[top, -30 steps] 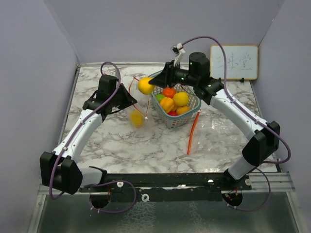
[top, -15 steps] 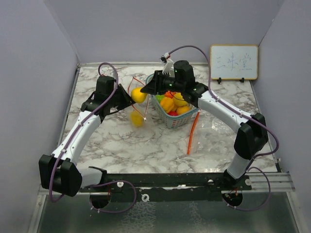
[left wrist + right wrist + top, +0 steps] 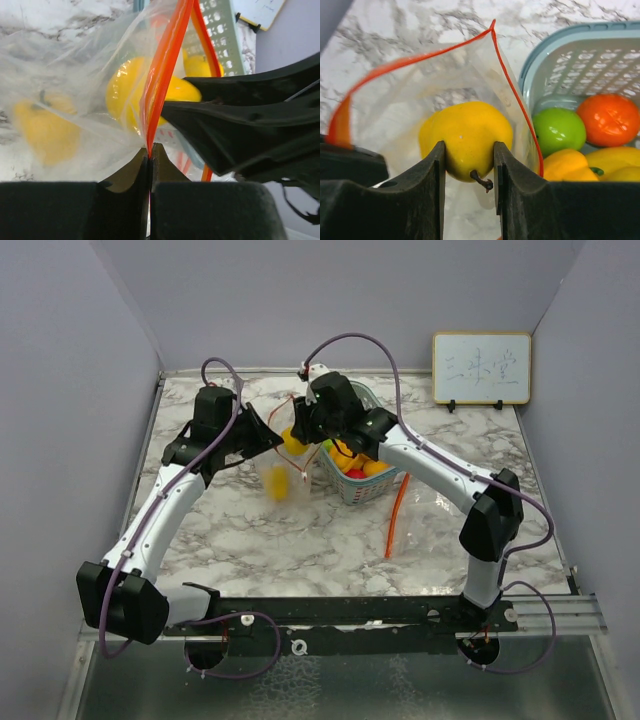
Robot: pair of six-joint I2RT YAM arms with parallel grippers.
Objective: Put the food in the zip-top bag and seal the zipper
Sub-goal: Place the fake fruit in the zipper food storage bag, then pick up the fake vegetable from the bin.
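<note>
The clear zip-top bag (image 3: 283,468) hangs open by its orange zipper rim (image 3: 162,75), which my left gripper (image 3: 150,150) is shut on. A yellow fruit (image 3: 45,130) lies low inside the bag. My right gripper (image 3: 469,150) is shut on a second yellow fruit (image 3: 465,132) with a brown stem, held inside the bag's mouth (image 3: 410,60). From above, this fruit (image 3: 293,442) sits between the two grippers. More food lies in the pale blue basket (image 3: 560,50): a green fruit (image 3: 559,130), an orange one (image 3: 607,120) and a yellow one (image 3: 570,167).
The basket (image 3: 370,490) stands right next to the bag, under the right forearm. An orange strip (image 3: 397,510) with clear plastic around it lies on the marble to the basket's right. A small whiteboard (image 3: 481,368) leans at the back right wall.
My right arm has moved down, carrying the yellow fruit into the bag's mouth. The left gripper has kept its hold on the zipper rim and barely moved.
</note>
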